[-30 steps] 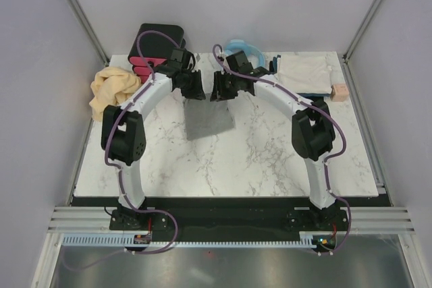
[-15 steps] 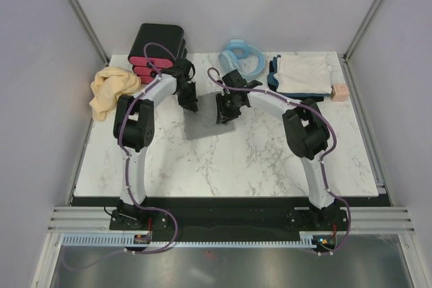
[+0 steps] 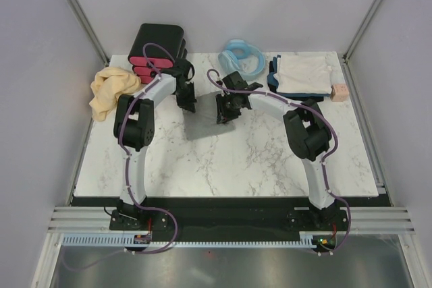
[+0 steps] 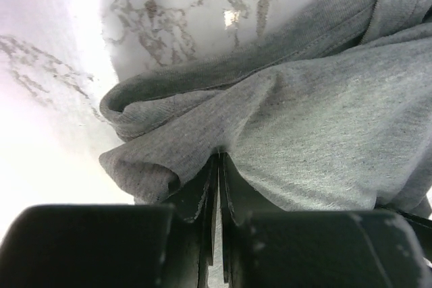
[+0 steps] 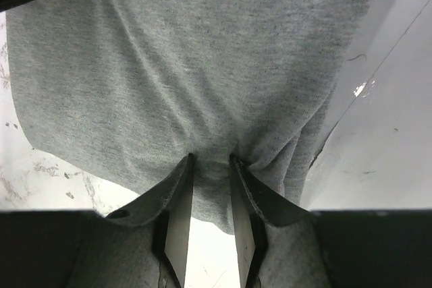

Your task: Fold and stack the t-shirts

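The heather-grey t-shirt (image 3: 201, 126) lies bunched on the marble table (image 3: 256, 160) between my two grippers. My left gripper (image 3: 189, 102) is at its far left edge. In the left wrist view its jaws (image 4: 219, 160) are pressed nearly together, pinching a fold of the grey cloth (image 4: 304, 112). My right gripper (image 3: 224, 111) is at the far right edge; its jaws (image 5: 211, 163) are part open over the grey cloth (image 5: 189, 65). A tan-yellow t-shirt (image 3: 111, 89) lies crumpled at the back left. A folded whitish t-shirt (image 3: 304, 72) rests on a dark one at the back right.
A black box with pink drawers (image 3: 158, 46) stands at the back left, just behind my left arm. A light-blue coiled hose (image 3: 241, 54) lies at the back centre. A small pink block (image 3: 339, 92) sits beside the folded stack.
Both grippers have come down and nearer to the grey t-shirt, which already lay on the table before and has hardly moved. The left jaws have closed tighter.
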### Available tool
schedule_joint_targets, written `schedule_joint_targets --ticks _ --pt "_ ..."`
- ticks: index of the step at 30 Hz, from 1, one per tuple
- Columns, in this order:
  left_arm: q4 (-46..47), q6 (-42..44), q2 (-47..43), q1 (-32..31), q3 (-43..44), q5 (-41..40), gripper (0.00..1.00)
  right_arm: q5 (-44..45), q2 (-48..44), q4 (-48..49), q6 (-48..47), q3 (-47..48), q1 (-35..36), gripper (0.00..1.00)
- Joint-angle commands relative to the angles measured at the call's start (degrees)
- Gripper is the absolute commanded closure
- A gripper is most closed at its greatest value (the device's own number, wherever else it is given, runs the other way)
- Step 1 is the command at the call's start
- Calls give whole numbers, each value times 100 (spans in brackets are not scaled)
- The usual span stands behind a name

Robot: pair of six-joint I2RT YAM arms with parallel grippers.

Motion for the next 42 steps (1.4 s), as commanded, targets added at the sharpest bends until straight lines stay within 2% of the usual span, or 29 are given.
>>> schedule_joint_targets --ticks 1,14,23,27,32,35,41,42 --pt "-281 71 -34 350 77 -635 89 387 151 -659 -213 -473 34 64" --pt "-395 203 -404 781 68 -846 85 387 133 -588 -72 -842 34 65" --pt "-395 212 -377 922 156 -556 86 317 -95 -562 -142 -1071 34 65" --pt "-404 177 -605 922 147 -609 84 159 -498 -518 -46 -913 34 59" --pt "-413 107 -992 922 -28 -30 77 -43 -939 -561 78 -185 26 57" --pt "-422 -16 -1326 922 -300 340 75 -123 -1062 -956 60 308 26 56" --pt "-422 -149 -2090 913 -951 1157 73 150 -1738 -1028 34 511 -176 56" --pt "-404 -227 -2170 913 -1038 1289 73 176 -1861 -1019 68 476 -368 48"
